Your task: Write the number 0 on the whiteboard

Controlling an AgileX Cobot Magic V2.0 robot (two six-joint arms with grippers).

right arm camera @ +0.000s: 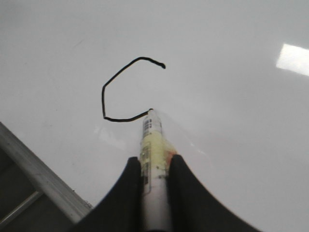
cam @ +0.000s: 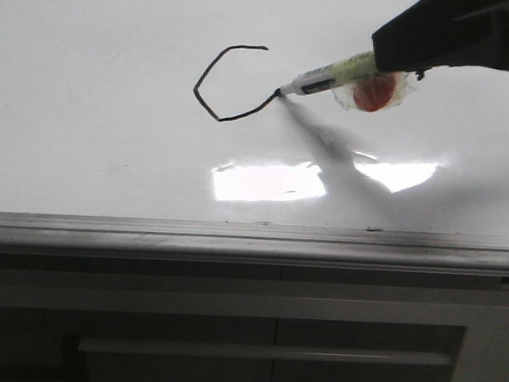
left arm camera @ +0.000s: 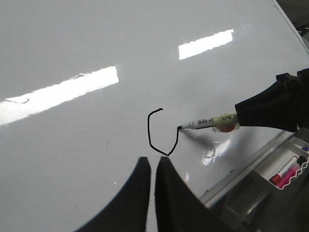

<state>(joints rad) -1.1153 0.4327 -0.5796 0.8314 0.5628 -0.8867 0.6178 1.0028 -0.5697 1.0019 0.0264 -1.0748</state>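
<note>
Large glossy white flat whiteboard (cam: 92, 145) fills the far field in the front view; its grey metal edge rail (cam: 251, 241) runs along the near side, the grey drawer-fronted cabinet (cam: 270, 349) below and in front of it. Thin black hand-drawn unclosed loop, the partial number 0 (cam: 211, 87), lies on the board left of centre, its gap facing right. Yellow-and-white barrelled marker (cam: 332, 76) lies right of the loop, tip touching the stroke's lower end. Black right hand (cam: 395, 61) holds the marker from the right. Black left hand (left arm camera: 152, 166) sits well away from the loop, off the board.
</note>
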